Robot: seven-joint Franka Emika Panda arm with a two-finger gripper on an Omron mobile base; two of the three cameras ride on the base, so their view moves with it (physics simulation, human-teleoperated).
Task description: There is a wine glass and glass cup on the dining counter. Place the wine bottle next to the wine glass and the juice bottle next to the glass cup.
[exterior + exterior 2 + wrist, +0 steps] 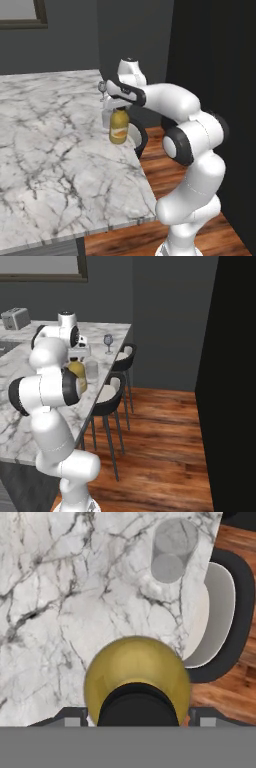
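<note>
The white arm rises from the lower right of the left base view, folds at its dark elbow joints and reaches left toward the centre of the frame, its hand pointing straight down over the dining counter [55, 150]. The gripper [118, 109] sits on the black cap of the juice bottle [119, 127], which stands upright near the counter's right edge; the jaws appear open around the cap, though the fingers themselves are mostly hidden. In the hand view the bottle [136, 674] fills the lower middle, seen from above. The glass cup [106, 117] stands just beside the bottle, at the upper right of the hand view [170, 549]. The wine glass [108, 342] stands farther back near the same edge, above a dark bar stool [107, 396].
</note>
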